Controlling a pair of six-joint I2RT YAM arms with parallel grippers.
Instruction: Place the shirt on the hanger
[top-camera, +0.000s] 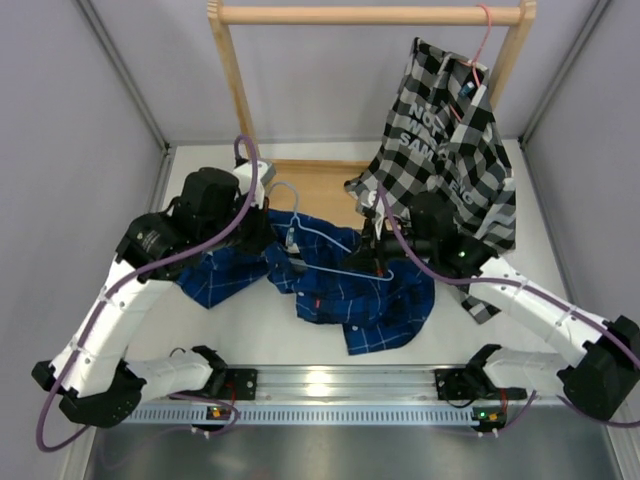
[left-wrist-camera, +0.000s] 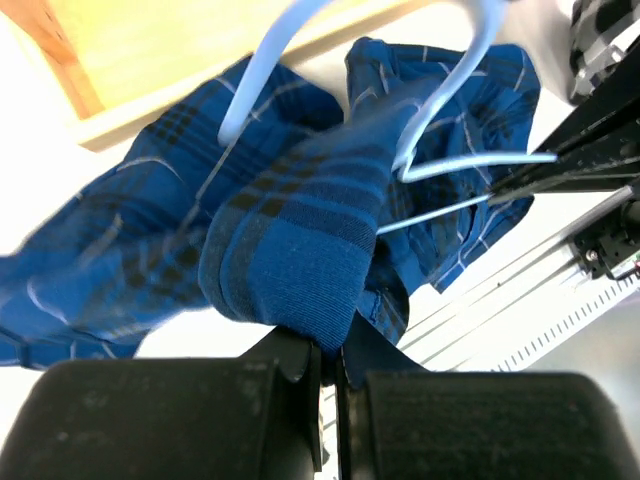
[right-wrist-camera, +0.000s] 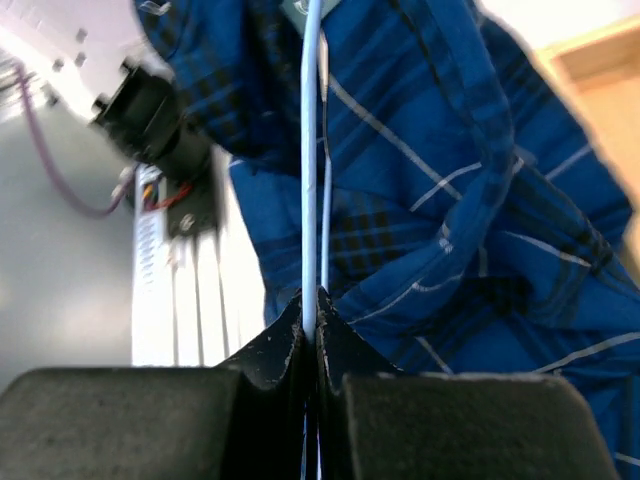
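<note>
The dark blue plaid shirt (top-camera: 350, 295) lies crumpled on the white table between the arms. The light-blue wire hanger (top-camera: 318, 230) is held up in the air, hook toward the back. My left gripper (top-camera: 262, 232) is shut on a fold of the shirt (left-wrist-camera: 290, 260), bunched just above its fingertips (left-wrist-camera: 300, 355). My right gripper (top-camera: 377, 262) is shut on the hanger's wire (right-wrist-camera: 311, 150), which runs straight up from between its fingertips over the shirt (right-wrist-camera: 450, 200). The hanger also shows in the left wrist view (left-wrist-camera: 450, 110).
A wooden rack (top-camera: 370, 15) stands at the back with a black-and-white checked shirt (top-camera: 450, 140) on a pink hanger (top-camera: 485, 30). Its wooden base board (top-camera: 320, 185) lies behind the blue shirt. A metal rail (top-camera: 340, 385) runs along the near edge.
</note>
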